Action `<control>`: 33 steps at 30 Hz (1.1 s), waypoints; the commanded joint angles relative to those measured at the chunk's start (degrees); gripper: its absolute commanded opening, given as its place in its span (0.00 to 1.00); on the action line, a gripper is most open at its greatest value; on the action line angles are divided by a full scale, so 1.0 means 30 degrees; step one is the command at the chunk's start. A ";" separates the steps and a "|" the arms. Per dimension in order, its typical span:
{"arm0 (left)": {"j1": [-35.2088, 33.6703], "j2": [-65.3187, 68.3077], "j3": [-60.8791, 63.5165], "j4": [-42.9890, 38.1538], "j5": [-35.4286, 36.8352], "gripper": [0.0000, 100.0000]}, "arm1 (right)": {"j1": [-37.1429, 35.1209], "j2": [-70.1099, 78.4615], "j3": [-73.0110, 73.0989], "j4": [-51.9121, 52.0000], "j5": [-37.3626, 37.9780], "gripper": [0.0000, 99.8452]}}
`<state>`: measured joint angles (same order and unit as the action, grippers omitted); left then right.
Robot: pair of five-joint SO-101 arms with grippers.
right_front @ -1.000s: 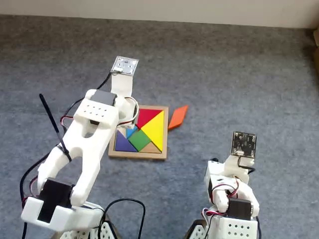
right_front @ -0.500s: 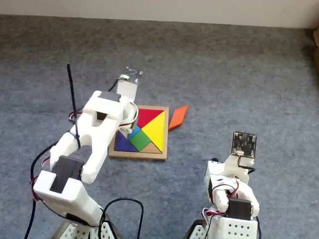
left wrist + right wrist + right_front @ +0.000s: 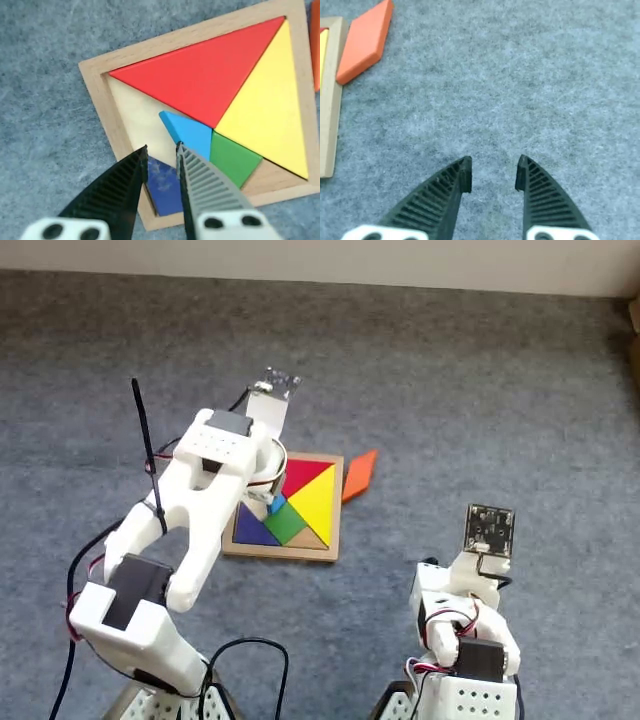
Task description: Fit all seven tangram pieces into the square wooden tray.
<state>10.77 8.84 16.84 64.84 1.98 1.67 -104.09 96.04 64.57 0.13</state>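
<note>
The square wooden tray (image 3: 290, 552) lies on the grey carpet and holds a red triangle (image 3: 200, 75), a yellow triangle (image 3: 270, 110), a green square (image 3: 232, 157), a small light blue triangle (image 3: 192, 135) and a dark blue triangle (image 3: 167, 187). Bare tray floor (image 3: 137, 115) shows beside the light blue piece. My left gripper (image 3: 161, 149) hangs over that spot, narrowly open and holding nothing. An orange parallelogram (image 3: 358, 475) lies on the carpet just outside the tray (image 3: 330, 100). My right gripper (image 3: 493, 162) stands open over bare carpet, well short of the orange piece (image 3: 365, 40).
The left arm (image 3: 200, 500) stretches over the tray's left half and hides part of it in the high view. The right arm (image 3: 470, 610) sits folded near the front edge. A pale wall strip runs along the far side.
The left arm swung right and farther over the tray. The tray and the light blue triangle shifted slightly right. The right arm has kept still.
</note>
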 commanded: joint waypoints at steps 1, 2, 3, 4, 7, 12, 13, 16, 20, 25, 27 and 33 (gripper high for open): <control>0.0249 -0.0161 -0.0689 0.0147 -0.0117 0.11 | 0.0249 -0.0132 0.2740 -0.0220 0.0234 0.16; 0.0249 -0.0161 -0.0689 0.0117 -0.0117 0.11 | 0.0249 -0.0132 0.2740 -0.0220 0.0234 0.16; 0.0220 -0.0161 -0.0689 0.0117 -0.0117 0.11 | 0.0249 -0.0132 0.2740 -0.0220 0.0234 0.16; 0.0220 -0.0161 -0.0689 0.0088 -0.0117 0.11 | 0.0249 -0.0132 0.2740 -0.0220 0.0234 0.16; 0.0220 -0.0073 -0.0718 0.0059 -0.0147 0.11 | 0.0249 -0.0132 0.2740 -0.0220 0.0234 0.16; 0.0220 0.0015 -0.0718 0.0059 -0.0967 0.11 | 0.0249 -0.0132 0.2740 -0.0220 0.0234 0.16; 0.0220 0.0015 -0.0689 0.0059 -0.1319 0.11 | 0.0249 -0.0132 0.2740 -0.0220 0.0234 0.16; 0.0220 0.0015 -0.0689 0.0059 -0.1553 0.11 | 0.0249 -0.0132 0.2740 -0.0220 0.0234 0.16; 0.0220 0.0015 -0.0777 0.0147 -0.1612 0.11 | 0.0249 -0.0132 0.2740 -0.0220 0.0234 0.16; 0.0073 0.0015 -0.0718 0.0176 -0.1612 0.11 | 0.0249 -0.0132 0.2740 -0.0220 0.0234 0.16; -0.0161 0.0015 -0.0747 0.0176 -0.1612 0.11 | 0.0249 -0.0132 0.2740 -0.0220 0.0234 0.16; -0.0923 -0.0161 -0.0777 0.0234 -0.1612 0.12 | 0.0249 -0.0132 0.2740 -0.0220 0.0234 0.16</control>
<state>9.98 9.10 16.75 64.84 -2.42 1.67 -104.09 96.04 64.57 0.13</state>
